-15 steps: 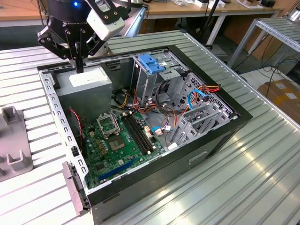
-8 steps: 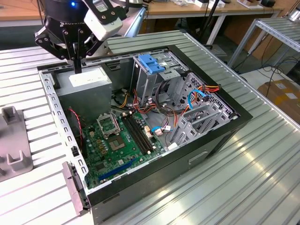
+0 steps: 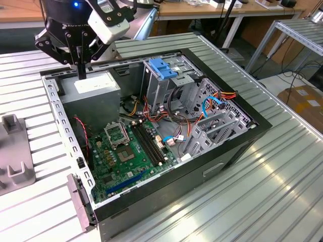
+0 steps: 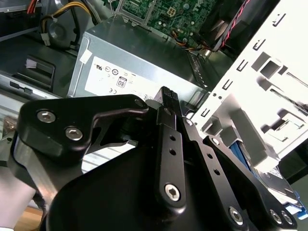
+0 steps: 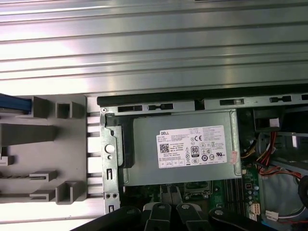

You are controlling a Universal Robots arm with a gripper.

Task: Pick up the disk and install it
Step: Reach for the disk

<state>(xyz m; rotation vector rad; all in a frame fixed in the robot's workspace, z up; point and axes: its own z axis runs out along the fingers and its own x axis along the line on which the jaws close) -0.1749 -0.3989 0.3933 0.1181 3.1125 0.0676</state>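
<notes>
While the claw [image 5: 171, 192] hangs pinched shut, empty, above the power supply [image 5: 183, 130], disk [image 4: 281, 187] grey-bodied, blue-railed

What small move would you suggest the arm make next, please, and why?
Probably shift sideways off the case toward the grey holder, since the gripper hangs shut and empty over the power supply, while the disk lies in that holder.

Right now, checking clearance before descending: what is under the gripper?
The power supply, label up, inside the case. The shut gripper hangs above it, empty. In the second wrist view its body hides part of the supply's top.
</notes>
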